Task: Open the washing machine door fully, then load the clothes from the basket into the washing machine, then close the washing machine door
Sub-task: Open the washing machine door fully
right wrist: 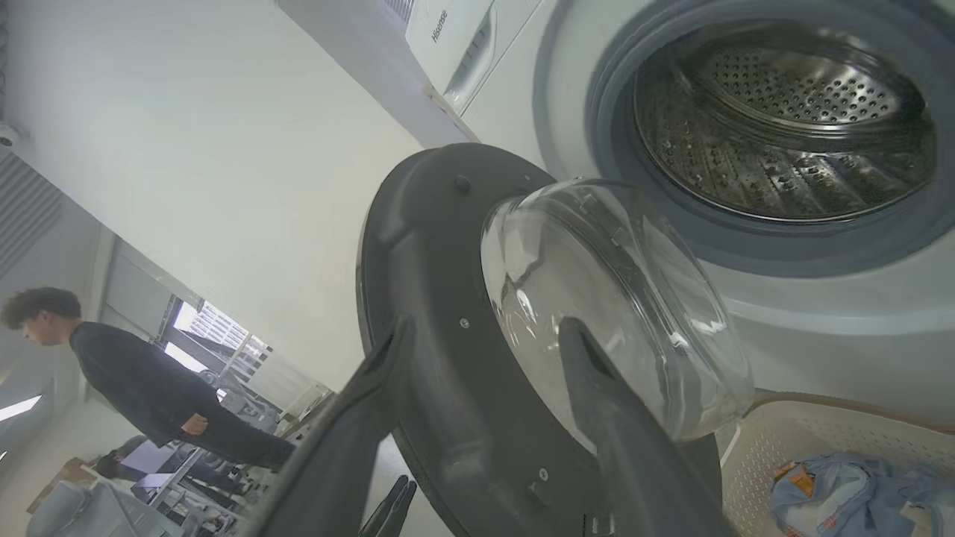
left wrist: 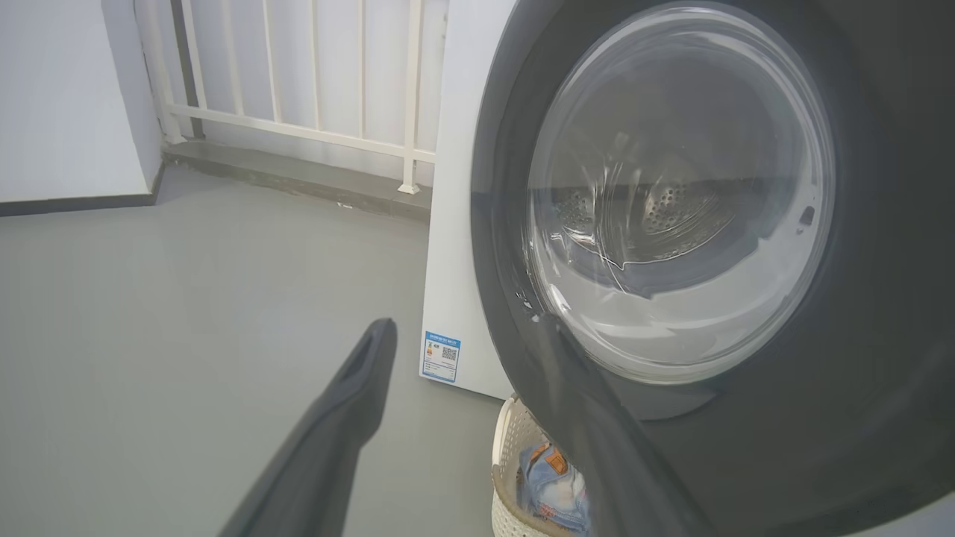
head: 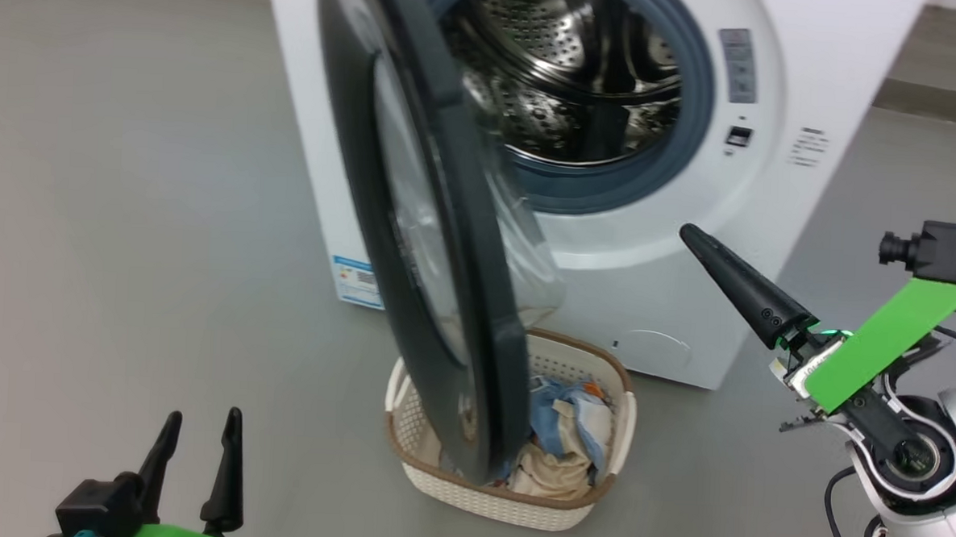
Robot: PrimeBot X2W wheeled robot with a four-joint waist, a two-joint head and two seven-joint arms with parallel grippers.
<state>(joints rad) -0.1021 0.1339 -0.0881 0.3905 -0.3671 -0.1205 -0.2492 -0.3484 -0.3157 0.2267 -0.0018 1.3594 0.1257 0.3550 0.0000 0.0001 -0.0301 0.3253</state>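
Washing machine door point(head: 488, 325) half open, standing between 2 spread, empty claws.
Door upright, edge-on; glass bulge point(right wrist: 612, 313) faces right claw point(right wrist: 483, 332), outer face left claw point(head: 204, 415); basket point(head: 508, 508) of clothes point(head: 567, 434) beneath.

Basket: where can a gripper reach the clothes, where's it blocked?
Open: right half of the basket, between the washing machine door and the right rim, clothes exposed. Blocked: left half, overhung by the door. Bare grey floor left of it.

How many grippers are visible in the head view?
2. The left gripper is at the lower left, open; the right gripper is at the right, near the washing machine.
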